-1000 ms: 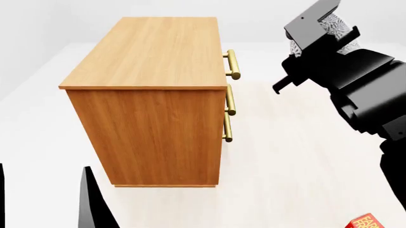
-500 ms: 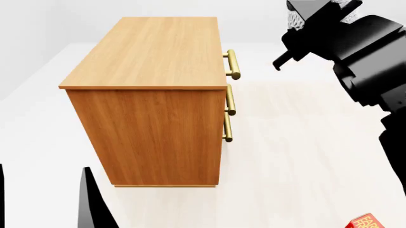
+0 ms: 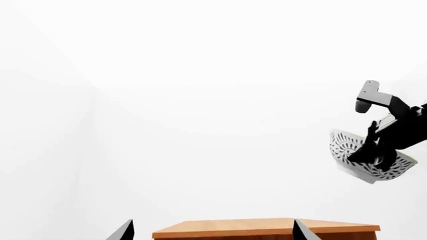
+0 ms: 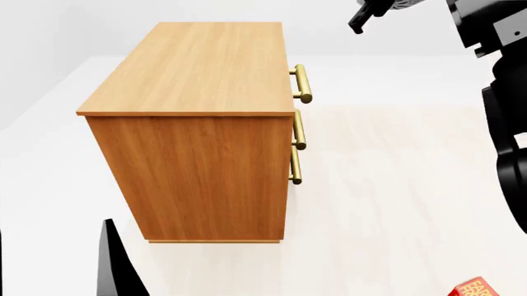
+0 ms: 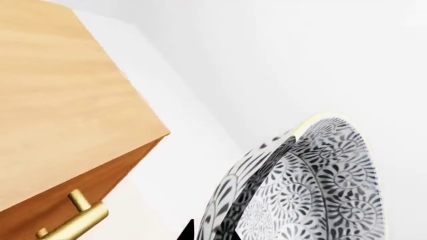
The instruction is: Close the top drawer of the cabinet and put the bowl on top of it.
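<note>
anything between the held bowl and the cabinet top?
No. In the left wrist view only blank white background separates the bowl in the right gripper from the cabinet top.

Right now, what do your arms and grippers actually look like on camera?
All matte black with hard, angular casings. In the head view the right arm shows chunky black segments, rounded at the joints. The left wrist view shows the right gripper as black blocky links with a small rounded black part on top. The left gripper shows only two thin pointed black fingertips. No cables or markings are visible.

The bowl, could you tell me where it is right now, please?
The bowl is in the air, clamped in the right gripper, to the right of the cabinet and above its top.
</note>
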Tool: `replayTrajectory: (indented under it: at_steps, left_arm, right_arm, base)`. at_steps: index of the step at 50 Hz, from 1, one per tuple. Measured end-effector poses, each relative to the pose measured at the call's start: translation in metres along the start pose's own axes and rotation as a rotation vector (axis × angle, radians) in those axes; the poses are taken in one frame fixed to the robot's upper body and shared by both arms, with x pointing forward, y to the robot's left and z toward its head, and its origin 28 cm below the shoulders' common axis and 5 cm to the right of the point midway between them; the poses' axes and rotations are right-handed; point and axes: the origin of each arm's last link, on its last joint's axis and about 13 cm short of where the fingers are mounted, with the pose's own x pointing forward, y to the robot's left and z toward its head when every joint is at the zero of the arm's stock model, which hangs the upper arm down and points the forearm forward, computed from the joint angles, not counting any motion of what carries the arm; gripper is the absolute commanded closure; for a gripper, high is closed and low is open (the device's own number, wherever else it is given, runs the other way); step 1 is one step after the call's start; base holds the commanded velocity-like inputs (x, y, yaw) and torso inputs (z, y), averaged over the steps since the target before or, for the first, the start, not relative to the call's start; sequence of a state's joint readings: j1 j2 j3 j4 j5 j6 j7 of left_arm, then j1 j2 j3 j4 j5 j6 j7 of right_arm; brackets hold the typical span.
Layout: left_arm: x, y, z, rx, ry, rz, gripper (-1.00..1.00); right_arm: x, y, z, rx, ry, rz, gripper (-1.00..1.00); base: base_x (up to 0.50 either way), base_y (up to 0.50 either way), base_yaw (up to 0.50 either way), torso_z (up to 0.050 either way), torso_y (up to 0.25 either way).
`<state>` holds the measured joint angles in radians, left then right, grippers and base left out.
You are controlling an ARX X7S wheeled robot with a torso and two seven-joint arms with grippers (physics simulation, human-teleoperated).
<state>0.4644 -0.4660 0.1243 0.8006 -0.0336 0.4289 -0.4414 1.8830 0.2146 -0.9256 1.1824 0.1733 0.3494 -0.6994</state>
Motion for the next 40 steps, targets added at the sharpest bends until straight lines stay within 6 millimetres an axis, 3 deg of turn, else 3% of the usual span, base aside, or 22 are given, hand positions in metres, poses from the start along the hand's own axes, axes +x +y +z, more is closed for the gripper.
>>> replayTrajectory:
  at_steps: [18,40]
  left_arm:
    - [0.001,0.0,-0.001,0.0,0.003,-0.003,-1.0]
    - [0.002,0.0,-0.002,-0.006,0.007,-0.004,-1.0]
  right_arm:
    - [0.008,0.007,0.024,-0.068,-0.05,0.12,1.0]
    - [0.024,0.029,0.05,-0.122,-0.139,0.247,1.0]
  base:
    - [0.0,0.0,0.0,0.0,0.0]
    - [0.0,0.0,0.0,0.0,0.0]
